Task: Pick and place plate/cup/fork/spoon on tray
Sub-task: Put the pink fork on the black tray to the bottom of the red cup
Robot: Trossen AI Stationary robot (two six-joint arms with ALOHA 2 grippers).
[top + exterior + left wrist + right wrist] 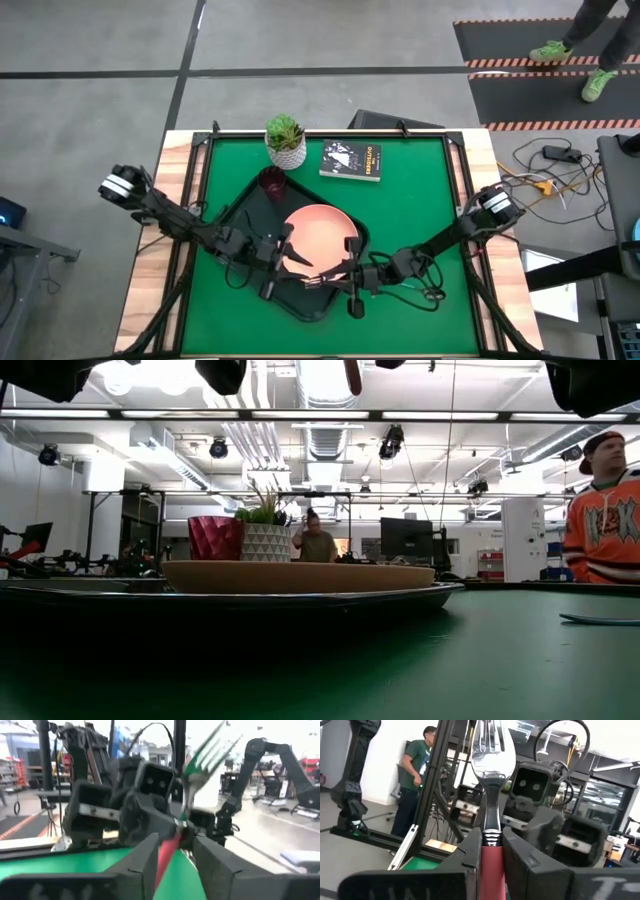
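The pink-handled fork (491, 760) is lifted above the near part of the black tray (250, 215), tines up, with my right gripper (491, 837) shut on it. My left gripper (175, 842) faces it from the table's left and is open. Its fingers stand on either side of the handle's lower part (166, 856), with a gap showing on one side. The salmon plate (318, 230) lies flat on the tray. The dark red cup (272, 181) stands upright at the tray's far corner. The spoon's light blue handle (600, 619) lies on the green table at the right. My right gripper pinches the fork's pink handle (491, 857) between its two fingers, just below the metal neck. The fingers come from the table's right, slanting a little upward, and lie across the upright fork. Neck and tines stand up above the fingers, and the fork is clear of tray and plate.
A white pot with a green plant (286, 140) and a small black book (351, 160) stand at the table's far edge. Bare green table (420, 215) lies to the right of the tray. A person in an orange shirt (605, 510) stands beyond the table.
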